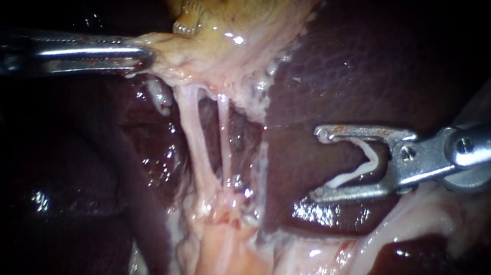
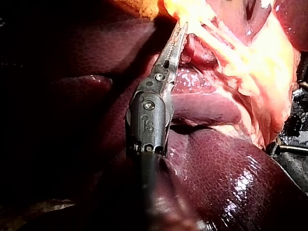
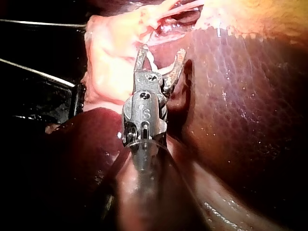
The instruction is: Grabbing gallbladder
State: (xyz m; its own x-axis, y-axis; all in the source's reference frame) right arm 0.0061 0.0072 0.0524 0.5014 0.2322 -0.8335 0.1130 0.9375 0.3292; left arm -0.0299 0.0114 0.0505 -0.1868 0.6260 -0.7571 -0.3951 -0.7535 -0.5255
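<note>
Endoscope view, backed by both wrist views. The left instrument (image 1: 143, 58) is entering from the left edge of the frame. Its hand is clamping down, with both jaws lying close together on the pale lower margin of the gallbladder (image 1: 242, 7). The gallbladder is sitting at the upper centre of the frame, against the dark liver (image 1: 359, 64). The left wrist view is showing the same thing: the narrowed jaws are burying their tips in yellow gallbladder tissue.

Judged from this, the grab itself appears to be done. What seems left is keeping the hold and the tension.

Below the grip, two tubes (image 1: 195, 135) are running taut and side by side toward the pale tissue at the lower centre. Neither is carrying a clip.

The right instrument (image 1: 317, 164) is coming in from the right edge and hanging over the liver, well apart from the gallbladder. Its hand is standing wide apart, and a pale clip (image 1: 372, 164) is sitting inside it, apparently touching both jaws. It is gripping no tissue.

Count:
- two instruments
- one gallbladder
- one liver
- two tubes
- one clip
</note>
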